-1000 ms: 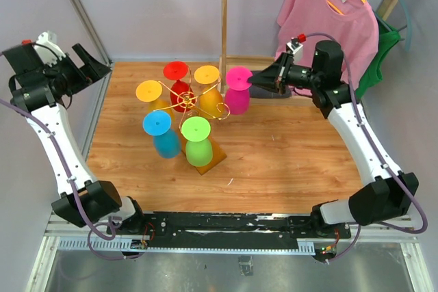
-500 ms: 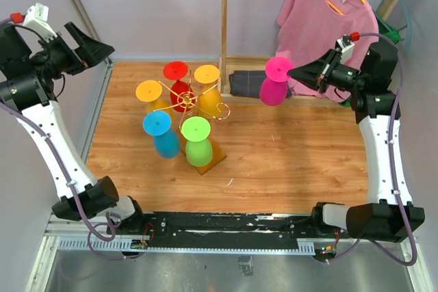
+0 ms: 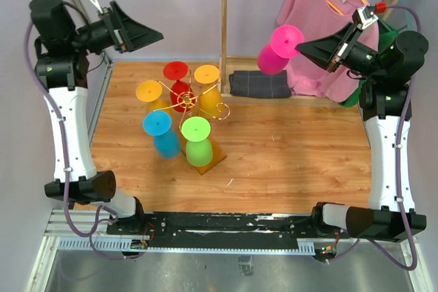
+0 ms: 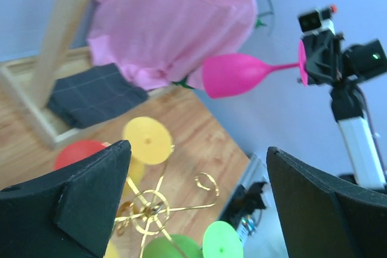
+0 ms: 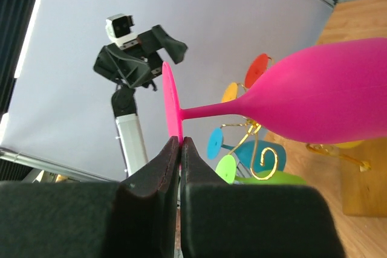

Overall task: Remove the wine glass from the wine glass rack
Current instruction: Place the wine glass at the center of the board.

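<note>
Overhead view: right gripper (image 3: 301, 48) is raised high at upper right, its fingers pinched on the foot of a magenta wine glass (image 3: 278, 49), bowl pointing left, clear of the gold wire wine glass rack (image 3: 188, 104). The rack stands on the wooden table (image 3: 287, 162) carrying red, orange, yellow, blue and green glasses. Left gripper (image 3: 140, 32) is raised at upper left, empty.

Left wrist view: fingers (image 4: 78, 200) are spread wide, touching nothing; the magenta glass lies horizontal in mid-air beside a pink shirt (image 4: 169, 22), with the rack below.

Right wrist view: fingertips (image 5: 172, 149) are pressed together on the rim of the glass's foot; stem and bowl extend rightward above the rack.
</note>
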`<move>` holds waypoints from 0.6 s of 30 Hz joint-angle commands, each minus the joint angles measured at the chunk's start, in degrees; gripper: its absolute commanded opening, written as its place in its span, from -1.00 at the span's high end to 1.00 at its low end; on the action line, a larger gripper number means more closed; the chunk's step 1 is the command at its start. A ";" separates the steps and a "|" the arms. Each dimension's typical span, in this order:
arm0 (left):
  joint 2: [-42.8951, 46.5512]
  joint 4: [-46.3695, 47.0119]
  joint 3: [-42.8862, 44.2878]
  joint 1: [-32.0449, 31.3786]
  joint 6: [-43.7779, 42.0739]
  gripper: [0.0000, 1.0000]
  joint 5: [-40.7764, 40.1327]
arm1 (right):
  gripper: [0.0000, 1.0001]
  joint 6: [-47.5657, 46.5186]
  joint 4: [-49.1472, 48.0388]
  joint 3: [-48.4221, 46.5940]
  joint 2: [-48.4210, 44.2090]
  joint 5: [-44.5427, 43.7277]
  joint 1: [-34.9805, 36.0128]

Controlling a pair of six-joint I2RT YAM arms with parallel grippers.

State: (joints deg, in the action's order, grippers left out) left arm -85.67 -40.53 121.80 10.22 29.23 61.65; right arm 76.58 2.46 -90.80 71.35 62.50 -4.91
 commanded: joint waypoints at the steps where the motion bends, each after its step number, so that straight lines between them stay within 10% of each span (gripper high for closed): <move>1: -1.42 20.44 -2.39 -7.07 15.20 -0.99 5.22 | 0.99 9.79 -16.17 -1.16 -2.61 -1.51 -0.94; 18: -11.01 41.62 0.64 -23.27 27.73 -0.98 4.37 | 0.99 25.18 -44.01 2.37 -8.17 -10.39 -1.05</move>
State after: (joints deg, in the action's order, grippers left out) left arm -96.14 -6.57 120.64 -12.25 52.40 65.47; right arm 94.41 -27.90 -90.24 63.90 55.92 -5.04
